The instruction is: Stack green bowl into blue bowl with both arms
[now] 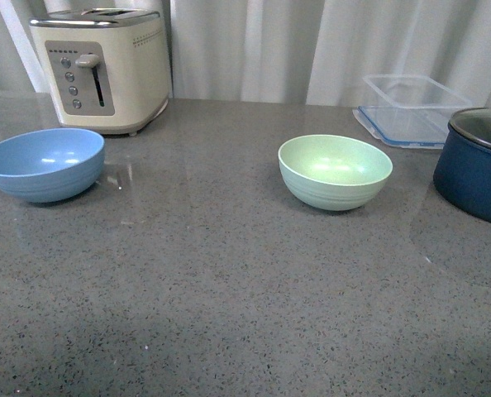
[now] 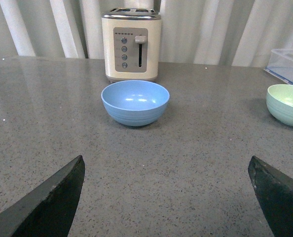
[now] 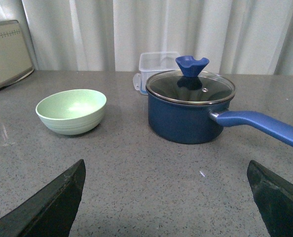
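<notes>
– Grey speckled counter (image 1: 229, 314), pale curtains (image 1: 254, 41) behind. What stands on it?
– Cream toaster (image 1: 105, 70) back left, navy pot (image 1: 477, 169) far right; only the right wrist view shows its blue handle (image 3: 265, 124).
– And the bowls?
– Blue bowl (image 1: 43, 164) left, before the toaster; green bowl (image 1: 335, 171) right of centre, well apart, both upright, empty.
– Grippers?
– Only wrist views catch them: left gripper (image 2: 165, 160) and right gripper (image 3: 165, 163), jaws spread wide, holding nothing.

Front looks down; low wrist views share green bowl (image 3: 71, 111).
</notes>
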Controlling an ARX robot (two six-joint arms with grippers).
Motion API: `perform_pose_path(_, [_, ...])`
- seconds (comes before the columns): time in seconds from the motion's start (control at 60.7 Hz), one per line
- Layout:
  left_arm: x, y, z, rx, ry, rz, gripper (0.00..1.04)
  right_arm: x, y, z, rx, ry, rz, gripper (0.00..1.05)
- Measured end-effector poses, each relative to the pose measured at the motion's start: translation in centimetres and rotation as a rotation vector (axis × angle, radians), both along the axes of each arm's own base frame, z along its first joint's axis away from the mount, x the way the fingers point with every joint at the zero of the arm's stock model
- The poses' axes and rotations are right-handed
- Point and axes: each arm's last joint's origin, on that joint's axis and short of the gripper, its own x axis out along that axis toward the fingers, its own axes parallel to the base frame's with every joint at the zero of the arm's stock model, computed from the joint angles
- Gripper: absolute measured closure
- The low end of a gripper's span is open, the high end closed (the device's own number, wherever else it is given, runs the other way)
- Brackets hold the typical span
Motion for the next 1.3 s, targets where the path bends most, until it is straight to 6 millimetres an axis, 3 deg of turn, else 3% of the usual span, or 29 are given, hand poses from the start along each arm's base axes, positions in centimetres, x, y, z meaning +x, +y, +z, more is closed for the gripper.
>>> perform_pose_path(0.478, [0.0,0.0,0.0,0.0,0.0,0.0,0.07,0.0,0.0,0.0,0.0,0.0,0.0,0.1])
perform_pose_path(0.544, [0.3,0.2,0.0,0.042,0.02,0.078,0.07,0.0,0.0,0.0,0.0,0.0,0.0,0.1])
perform_pose_path(0.692, [1.9,1.1,1.9,0.081,0.036,0.107,0.07,0.0,0.0,0.0,0.0,0.0,0.0,0.1])
perform_pose_path(0.955, [6.7,2.1,7.2,0.026,0.081,0.116,0.07,0.0,0.0,0.0,0.0,0.0,0.0,0.1])
perform_pose_path(1.301, [16.0,2.7,11.7,-0.243,0.266,0.131,0.07,0.0,0.0,0.0,0.0,0.0,0.0,0.1])
